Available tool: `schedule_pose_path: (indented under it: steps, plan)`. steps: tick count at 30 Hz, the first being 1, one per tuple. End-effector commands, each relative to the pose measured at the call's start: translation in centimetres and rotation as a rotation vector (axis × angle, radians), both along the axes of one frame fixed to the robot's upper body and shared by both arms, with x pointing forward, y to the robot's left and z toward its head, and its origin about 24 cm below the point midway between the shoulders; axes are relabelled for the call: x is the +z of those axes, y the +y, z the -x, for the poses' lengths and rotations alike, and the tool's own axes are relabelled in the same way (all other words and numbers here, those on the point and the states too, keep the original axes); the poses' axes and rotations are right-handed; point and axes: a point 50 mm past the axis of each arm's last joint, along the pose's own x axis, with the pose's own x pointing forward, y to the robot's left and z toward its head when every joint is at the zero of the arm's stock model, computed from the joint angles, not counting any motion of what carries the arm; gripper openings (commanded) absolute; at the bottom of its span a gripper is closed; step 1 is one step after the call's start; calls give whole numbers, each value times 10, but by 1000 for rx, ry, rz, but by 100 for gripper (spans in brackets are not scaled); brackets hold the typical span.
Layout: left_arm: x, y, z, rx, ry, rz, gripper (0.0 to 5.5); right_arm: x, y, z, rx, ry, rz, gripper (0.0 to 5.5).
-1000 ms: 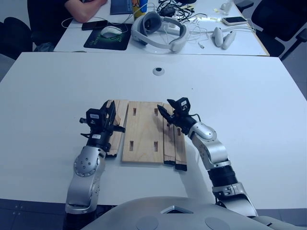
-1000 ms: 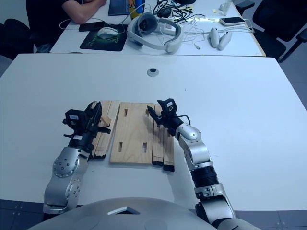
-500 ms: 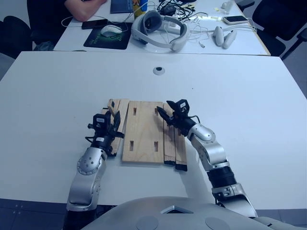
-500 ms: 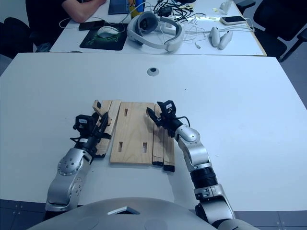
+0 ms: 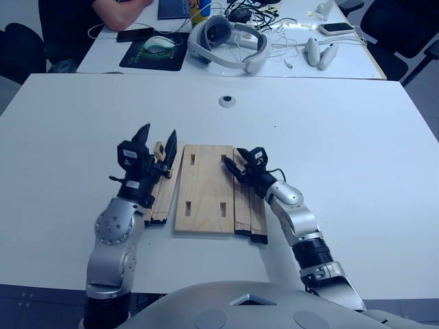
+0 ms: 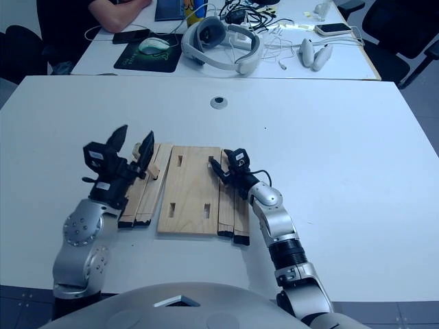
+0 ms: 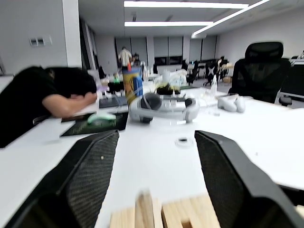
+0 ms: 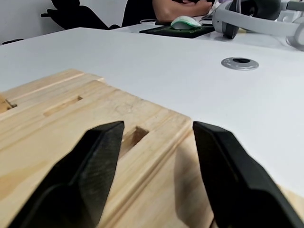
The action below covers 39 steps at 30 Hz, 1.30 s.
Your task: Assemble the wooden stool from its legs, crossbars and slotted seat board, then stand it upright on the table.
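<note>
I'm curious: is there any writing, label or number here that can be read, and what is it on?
No text can be read.
Can on the far desk: print too blurred.
Mouse pad: green mark, too small to read.
Slotted seat board: no print visible.

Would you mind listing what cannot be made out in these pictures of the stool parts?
- Eye views: the right hand hides the far ends of the right pieces beside the seat board; contact unclear.
- Eye views: the left hand covers part of the left pieces; their count is unclear.
- Left wrist view: those pieces are blurred and cut off by the picture's edge.
</note>
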Motion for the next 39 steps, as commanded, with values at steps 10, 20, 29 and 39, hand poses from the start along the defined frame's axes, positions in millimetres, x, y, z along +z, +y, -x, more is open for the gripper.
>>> schedule_pose_path:
  steps: [10,20,29,39]
  plan:
    - [40,-3,-55,7,39,58,156,-23,2,0,-33,61,18,269]
    - [50,-4,-62,-20,122,83,19,-21,4,-2,-54,48,4,269]
    - [71,-10,-57,-21,53,67,2,-27,7,4,-83,58,1,269]
    - [-21,-2,-40,4,426,-4,2,-23,10,5,-58,52,3,269]
